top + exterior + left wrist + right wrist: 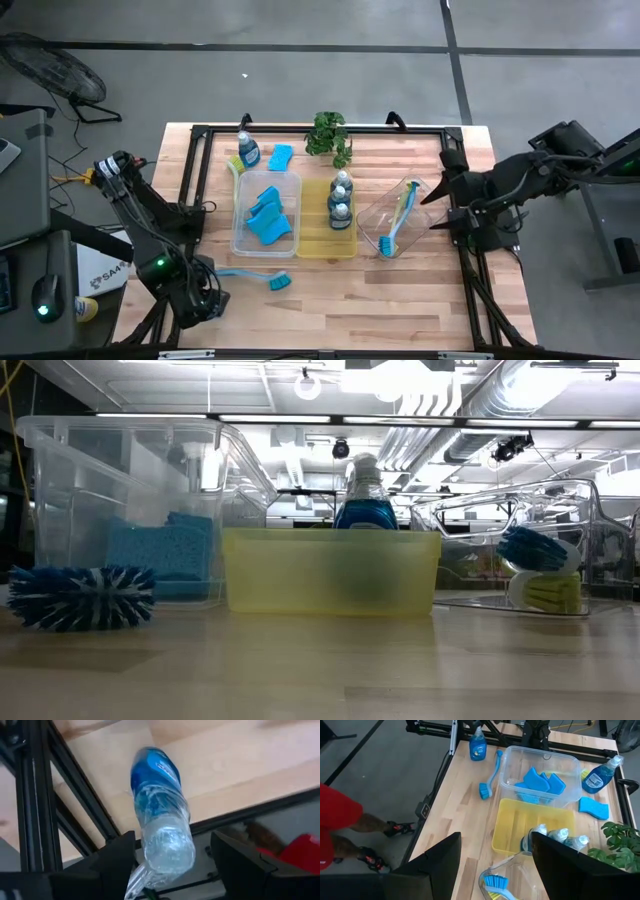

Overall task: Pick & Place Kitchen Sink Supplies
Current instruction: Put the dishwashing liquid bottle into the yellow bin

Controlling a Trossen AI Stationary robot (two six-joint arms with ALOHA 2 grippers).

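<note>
The small clear bottle of blue dish soap (162,820) stands at the table's front-left corner, just beside the black frame rail (35,795). Seen from the right wrist cam it looks upright (477,745), apart from the long-handled blue dish brush (490,772).

The left gripper (173,842) straddles its upper part. One finger looks to be touching the bottle and the other stands off w/ a clear gap, so the claw is spread and not clamped on anything.

Risk, as I judge it: the bottle sits off-centre between the fingers, so closing could shove it sideways and tip it, or send it off the table edge, which is v. close. The thin plastic may also buckle or slip.

The left arm (150,230) is folded low along the table's left side, w/ the wrist over the front corner.

The right gripper (495,855) waits at the table's right edge, fingers wide apart, holding nothing.

Further out are the yellow rectangular tray (318,245) w/ 3 bottles in it and the clear rectangular tray (240,215) w/ blue sponges.
</note>
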